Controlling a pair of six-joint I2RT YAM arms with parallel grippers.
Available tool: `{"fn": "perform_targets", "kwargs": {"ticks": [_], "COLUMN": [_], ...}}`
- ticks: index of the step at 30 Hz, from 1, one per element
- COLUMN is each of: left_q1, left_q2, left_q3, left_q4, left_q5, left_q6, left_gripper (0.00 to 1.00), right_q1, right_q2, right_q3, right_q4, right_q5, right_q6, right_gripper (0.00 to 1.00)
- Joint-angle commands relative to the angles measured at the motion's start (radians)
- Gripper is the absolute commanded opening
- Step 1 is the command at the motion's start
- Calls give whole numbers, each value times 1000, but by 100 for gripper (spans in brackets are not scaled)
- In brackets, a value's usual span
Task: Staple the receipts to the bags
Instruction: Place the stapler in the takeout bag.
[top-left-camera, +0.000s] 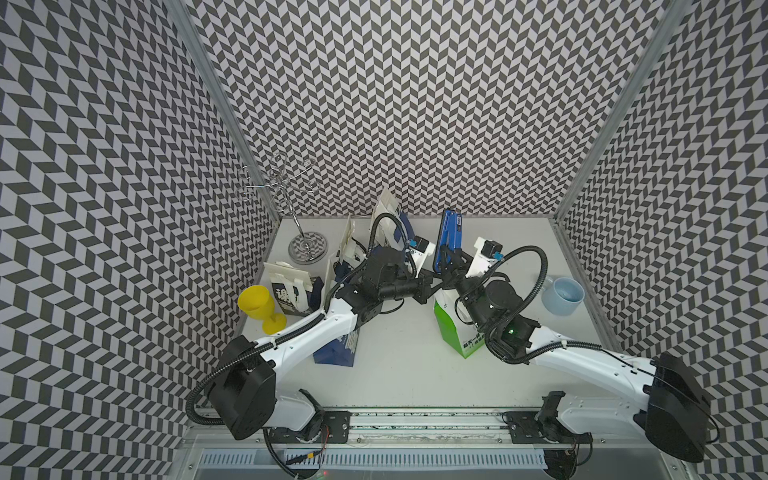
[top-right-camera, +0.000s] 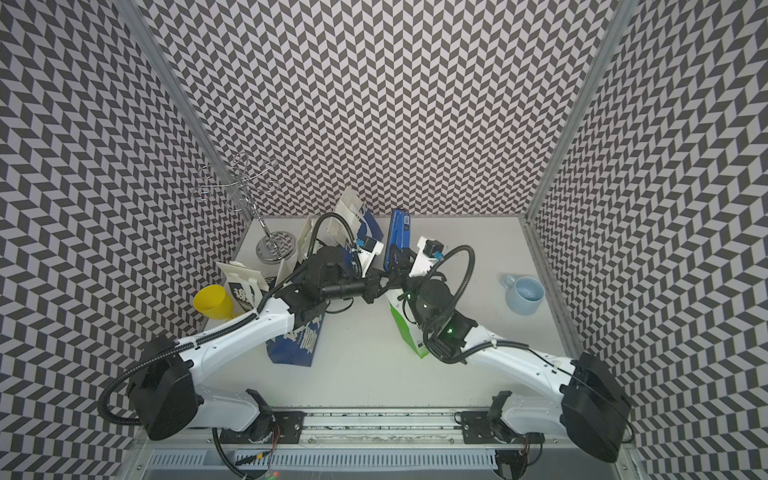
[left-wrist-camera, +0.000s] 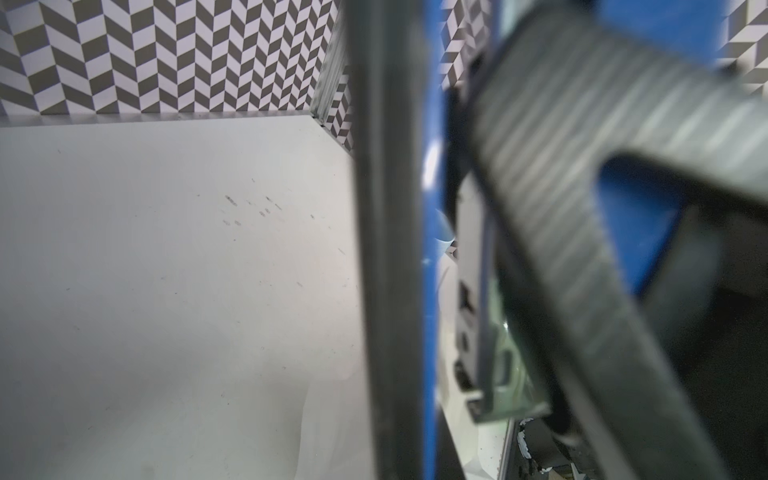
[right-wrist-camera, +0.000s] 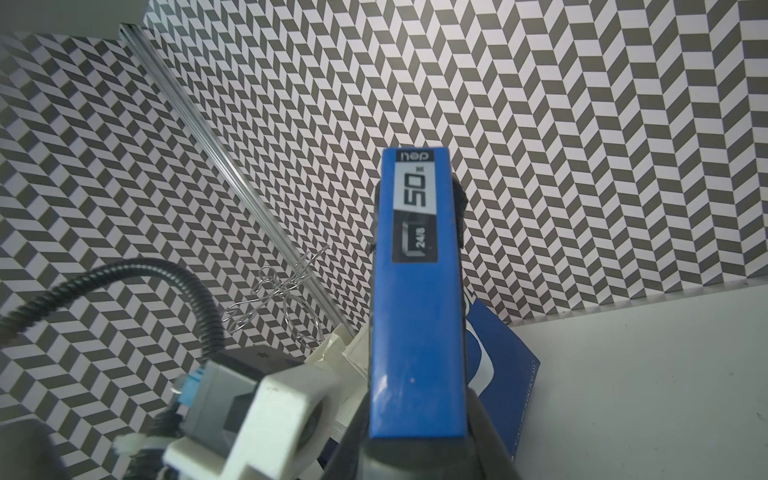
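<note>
Stapler (top-left-camera: 449, 237), blue, lies nearly level above the back of the tabletop (top-left-camera: 415, 374), its near end pinched in the right jaws. The left jaws, pressed together, sit just beside that grip. The green bag (top-left-camera: 446, 326) lies under the right arm. One dark blue bag (top-left-camera: 336, 353) lies beneath the left arm, and another (top-left-camera: 286, 297) stands beside a yellow goblet (top-left-camera: 259, 305).

I note both arms match: left arm (top-left-camera: 299, 337) and right arm (top-left-camera: 582, 360) have white moulded links, with bulky black joint housings (top-left-camera: 245, 390) and black wrists. Ribbed black cable conduit (top-left-camera: 541, 270) loops along each. A small green light (top-left-camera: 511, 331) glows on the right arm's wrist.
</note>
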Motion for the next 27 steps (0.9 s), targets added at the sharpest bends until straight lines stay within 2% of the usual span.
{"fn": "perform_targets", "kwargs": {"ticks": [1, 7, 18, 27], "left_q1": [5, 7, 17, 28], "left_q2": [-51, -46, -28, -42], "left_q3": [5, 5, 41, 34], "left_q4": [110, 125, 8, 26], "left_q5": [35, 46, -71, -59], "left_q6": [-23, -38, -14, -9], "left_gripper": [0, 0, 0, 0], "right_q1": [6, 6, 5, 3], "right_q2": [10, 16, -102, -153], "right_q3": [-3, 12, -21, -92], "right_q4": [100, 113, 48, 24], "right_q5": [39, 56, -93, -121], "right_q6": [-30, -52, -139, -88], "right_gripper": [5, 5, 4, 4]}}
